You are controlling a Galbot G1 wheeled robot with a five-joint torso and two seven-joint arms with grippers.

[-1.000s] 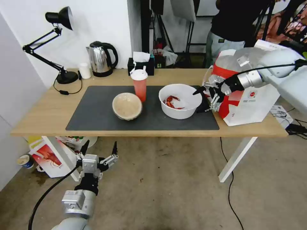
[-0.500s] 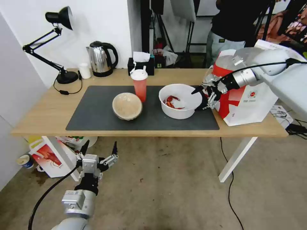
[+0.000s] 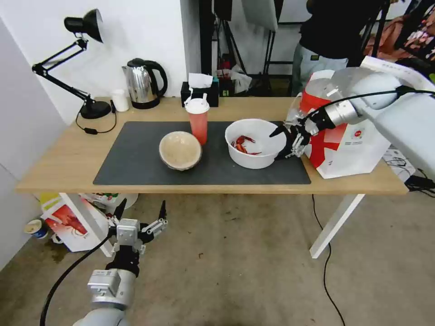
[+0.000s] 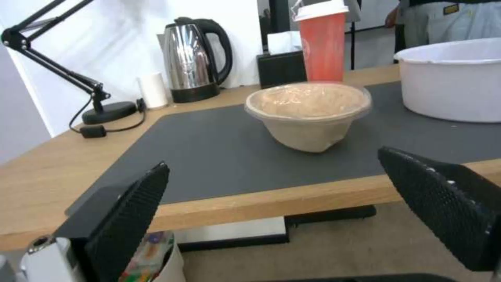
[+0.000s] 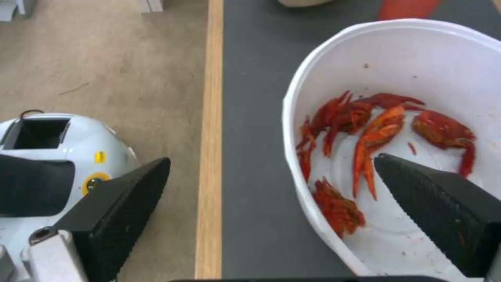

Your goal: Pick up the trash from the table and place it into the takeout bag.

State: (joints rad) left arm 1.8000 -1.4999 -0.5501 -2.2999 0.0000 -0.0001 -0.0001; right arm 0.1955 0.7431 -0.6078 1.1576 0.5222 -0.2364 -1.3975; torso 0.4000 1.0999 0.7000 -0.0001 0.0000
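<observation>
The white bowl with red crayfish shells stands on the dark mat of the table, right of centre. My right gripper is open at the bowl's right rim. One finger reaches over the inside and the other hangs outside, so the rim lies between them. The takeout bag stands just right of it. The red cup and the beige bowl sit mid-mat. My left gripper hangs open in front of the table's front edge, facing the beige bowl.
Along the table's back edge stand a steel kettle, a black desk lamp, a small white cup and a black tissue box. A crayfish carton sits on the floor under the table's left end.
My right gripper has moved down a little and still straddles the white bowl's rim. The left arm and the objects on the table have stayed put.
</observation>
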